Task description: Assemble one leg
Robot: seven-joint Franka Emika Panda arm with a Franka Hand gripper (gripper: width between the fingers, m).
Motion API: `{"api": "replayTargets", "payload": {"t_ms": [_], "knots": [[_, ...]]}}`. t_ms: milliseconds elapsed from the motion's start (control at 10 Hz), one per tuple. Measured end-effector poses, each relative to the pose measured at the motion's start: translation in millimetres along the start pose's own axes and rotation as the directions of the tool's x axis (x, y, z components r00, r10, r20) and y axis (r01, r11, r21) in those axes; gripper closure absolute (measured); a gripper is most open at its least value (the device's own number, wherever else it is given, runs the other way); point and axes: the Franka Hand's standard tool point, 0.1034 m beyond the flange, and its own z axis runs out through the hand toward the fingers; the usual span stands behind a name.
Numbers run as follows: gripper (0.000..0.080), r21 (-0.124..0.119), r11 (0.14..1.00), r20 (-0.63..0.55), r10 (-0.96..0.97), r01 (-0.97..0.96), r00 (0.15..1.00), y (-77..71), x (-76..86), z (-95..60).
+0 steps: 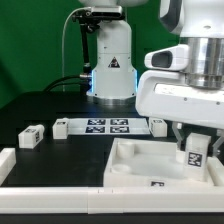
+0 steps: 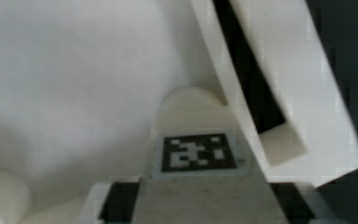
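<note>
white arm housing fills the exterior view's right, its top cut off. below it the gripper (image 1: 193, 150) points down, clamped on the leg (image 1: 193, 155), whose square tag (image 2: 201, 153) carries no readable writing, over the square panel (image 1: 135, 160). fingertips are partly hidden.

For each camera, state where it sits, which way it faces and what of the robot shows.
Exterior view: off the arm, low at the table's edge, facing the robot's base across the square panel; the gripper holds the leg over it.
Wrist view: on the wrist, looking down past the fingers at the tagged leg and panel rim.
Shared: leg, panel, gripper.
</note>
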Motion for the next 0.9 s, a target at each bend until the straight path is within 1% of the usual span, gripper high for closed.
{"api": "replayTargets", "payload": {"t_ms": [100,200,300,500,600,700,800,900], "knots": [[0.0504,-0.019,0.997,-0.002,0.076,-0.077,0.997,6.3,1.4,0.3],[0.0498,-0.048,0.973,-0.005,0.224,-0.224,0.975,15.3,3.1,1.3],[0.0498,-0.071,0.947,-0.015,0.313,-0.314,0.949,23.7,5.9,2.0],[0.0492,-0.091,0.905,-0.039,0.413,-0.415,0.91,32.6,10.1,2.7],[0.0488,-0.102,0.9,-0.041,0.422,-0.424,0.906,36.4,10.6,2.6],[0.0406,-0.1,0.9,-0.041,0.423,-0.425,0.905,35.7,10.6,2.7],[0.027,-0.099,0.9,-0.041,0.423,-0.425,0.905,35.4,10.5,2.7],[0.027,-0.099,0.9,-0.041,0.423,-0.425,0.905,35.4,10.5,2.8]]}}
